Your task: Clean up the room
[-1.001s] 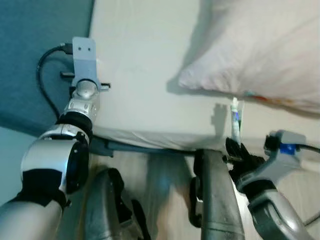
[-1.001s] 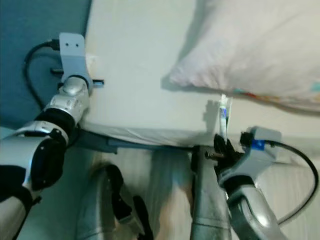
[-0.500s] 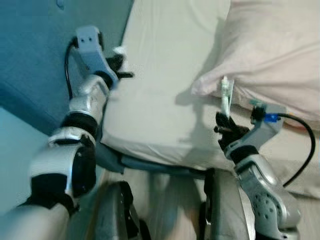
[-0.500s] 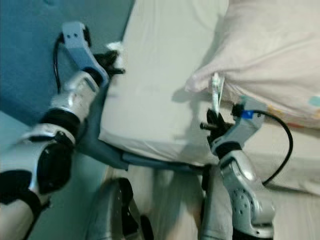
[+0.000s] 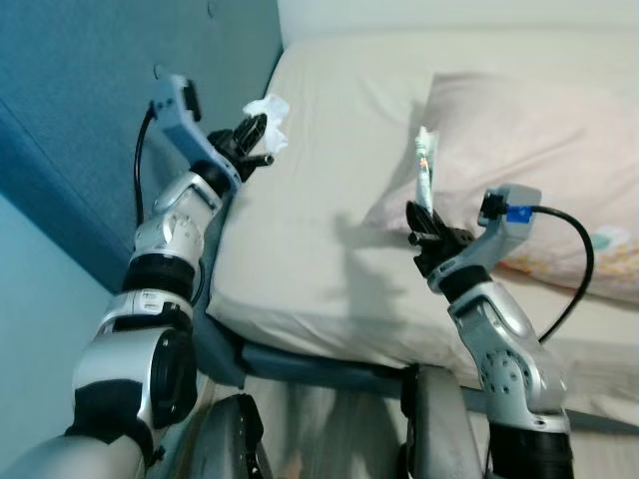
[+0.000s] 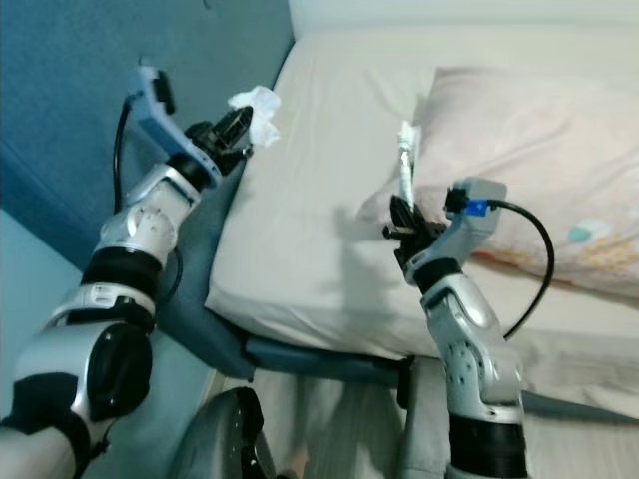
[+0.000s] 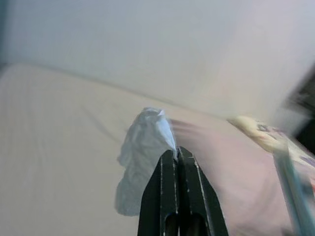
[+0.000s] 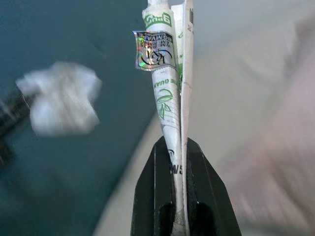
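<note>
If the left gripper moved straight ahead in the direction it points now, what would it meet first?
The left gripper, shut on a tissue, points across the bed and over the pillow. Probably the wall comes first, though depth is unclear and it might touch the pillow.

The white tube [image 8: 170, 83] is showing green print reading "GUA" partway along its side. A holographic sticker [image 8: 155, 50] at its 12 o'clock end is carrying lettering too small to read.

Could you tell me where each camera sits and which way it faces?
Left and right eye views: head, looking down at the bed; both arms show.
Left wrist view: along the left tool, shut on a tissue.
Right wrist view: along the right tool, shut on a tube.
Shared: tissue and tube show in all.
</note>
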Tool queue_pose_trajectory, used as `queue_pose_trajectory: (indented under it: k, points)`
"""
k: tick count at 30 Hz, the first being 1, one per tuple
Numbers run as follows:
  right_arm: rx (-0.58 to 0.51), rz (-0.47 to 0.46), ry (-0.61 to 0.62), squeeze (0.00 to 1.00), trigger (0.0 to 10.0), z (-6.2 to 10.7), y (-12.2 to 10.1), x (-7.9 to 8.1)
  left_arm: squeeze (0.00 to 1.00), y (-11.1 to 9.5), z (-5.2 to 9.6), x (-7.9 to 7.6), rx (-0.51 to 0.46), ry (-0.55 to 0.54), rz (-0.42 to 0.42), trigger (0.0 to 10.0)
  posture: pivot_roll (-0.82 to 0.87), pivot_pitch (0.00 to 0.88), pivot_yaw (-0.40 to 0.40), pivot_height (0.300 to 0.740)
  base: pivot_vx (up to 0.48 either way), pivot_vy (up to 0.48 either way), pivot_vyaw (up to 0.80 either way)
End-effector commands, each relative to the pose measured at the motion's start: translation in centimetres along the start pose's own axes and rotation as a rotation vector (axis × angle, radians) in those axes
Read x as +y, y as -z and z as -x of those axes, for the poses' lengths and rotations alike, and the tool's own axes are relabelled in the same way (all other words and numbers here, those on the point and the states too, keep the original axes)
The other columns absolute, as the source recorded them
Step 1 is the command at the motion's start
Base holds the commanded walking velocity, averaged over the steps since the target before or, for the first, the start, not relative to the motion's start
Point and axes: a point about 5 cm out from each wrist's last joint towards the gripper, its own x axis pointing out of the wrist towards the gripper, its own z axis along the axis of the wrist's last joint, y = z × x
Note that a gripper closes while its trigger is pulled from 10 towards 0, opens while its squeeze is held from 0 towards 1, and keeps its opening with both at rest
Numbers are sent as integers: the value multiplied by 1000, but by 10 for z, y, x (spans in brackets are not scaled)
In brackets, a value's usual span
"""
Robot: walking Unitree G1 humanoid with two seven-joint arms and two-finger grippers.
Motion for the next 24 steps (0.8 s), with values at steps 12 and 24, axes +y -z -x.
queue_pose_trajectory:
  k: [12,24]
  points:
    - [89,-48,28,0,10000,-1,34,-19,0,97,53,-17,145,-82,254,10000,-82,5,41,580,0,0,0]
    - [163,-17,54,0,10000,11,55,-37,0,124,64,-36,157,-70,393,10000,-131,0,33,615,0,0,0]
